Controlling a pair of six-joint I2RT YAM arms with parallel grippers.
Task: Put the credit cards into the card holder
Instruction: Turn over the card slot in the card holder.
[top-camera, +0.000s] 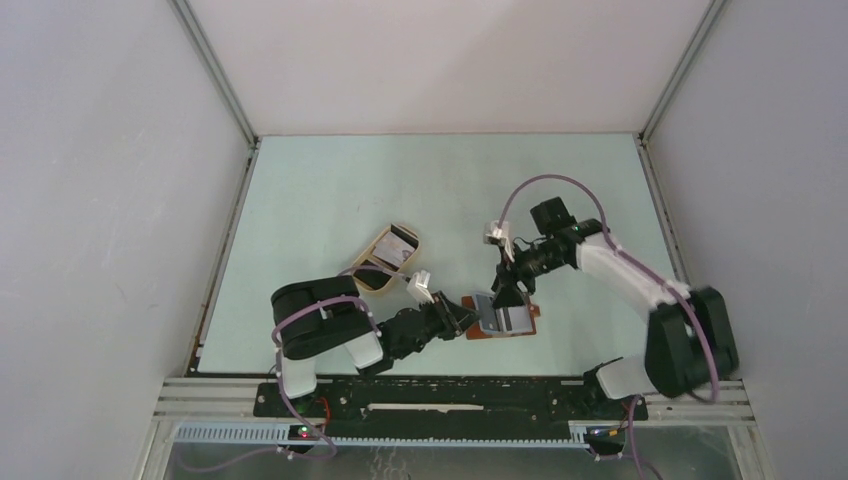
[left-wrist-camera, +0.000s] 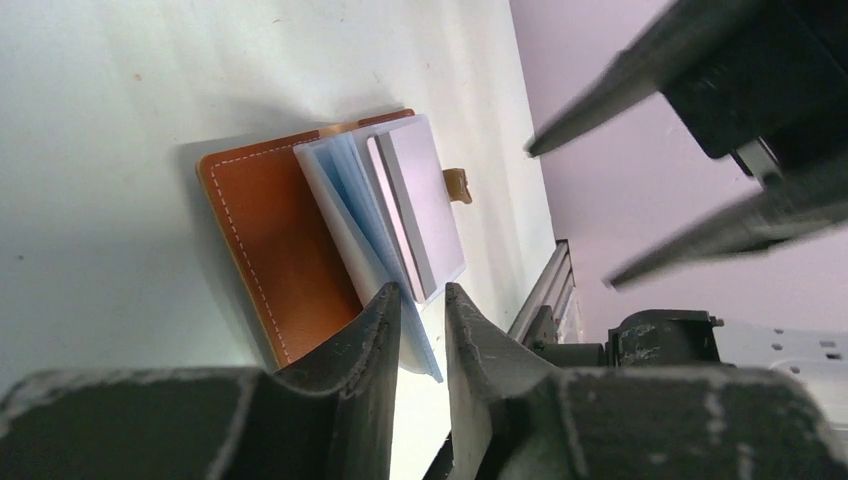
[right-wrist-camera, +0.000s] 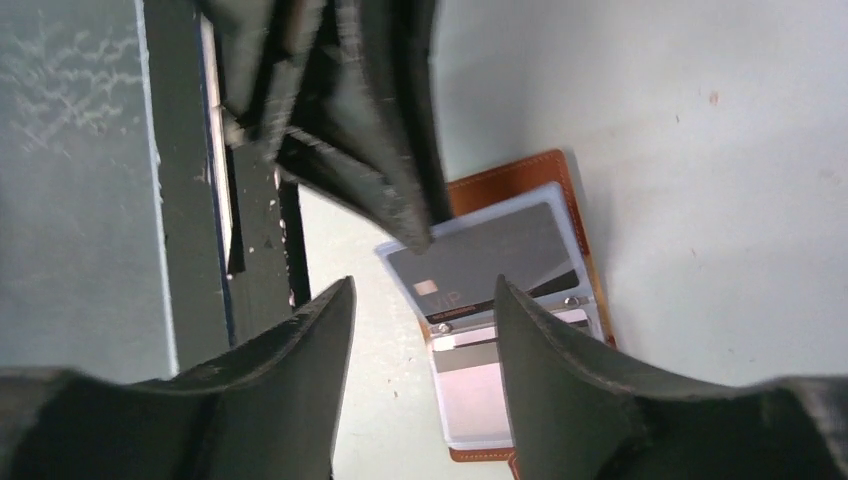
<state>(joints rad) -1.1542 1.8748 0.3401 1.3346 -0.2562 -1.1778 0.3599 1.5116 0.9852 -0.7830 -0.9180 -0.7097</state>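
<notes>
Brown card holder (left-wrist-camera: 280, 240) open flat, grey card (right-wrist-camera: 490, 255) on its clear sleeves. Left gripper (left-wrist-camera: 420, 295) pinched on sleeve edge; right gripper (right-wrist-camera: 422, 290) wide apart, empty, just above. Seems mid-tuck: needs a soft push deeper.

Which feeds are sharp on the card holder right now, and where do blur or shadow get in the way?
Left wrist: card holder sharp, soft shadow beside it, right end effector blurred. Right wrist: card crisp, VIP print legible, left end effector a dark blur. Top external: evenly lit, holder small.
</notes>
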